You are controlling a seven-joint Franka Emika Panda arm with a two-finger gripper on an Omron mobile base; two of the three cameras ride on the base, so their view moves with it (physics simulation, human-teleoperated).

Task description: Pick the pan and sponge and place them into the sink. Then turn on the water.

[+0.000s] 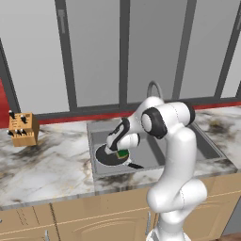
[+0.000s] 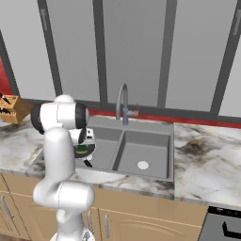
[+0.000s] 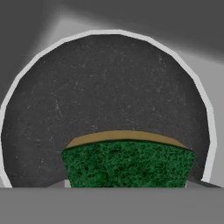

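We see one pan (image 1: pixel 109 156) lying in the left basin of one sink (image 1: pixel 207 147). Our pincer (image 1: pixel 123 151) grips one sponge (image 1: pixel 123 153) just above the pan.

Simulated kitchen, marble counter (image 1: pixel 47 164), double-basin sink (image 2: pixel 141 141) with gooseneck faucet (image 2: pixel 121 101), knife block (image 1: pixel 22 129), wooden cabinets (image 1: pixel 94 221)

My white jointed arm (image 1: pixel 176 155) bent forward and down, my two-finger pincer (image 1: pixel 123 151) closed around a green-topped sponge (image 3: pixel 127 164).
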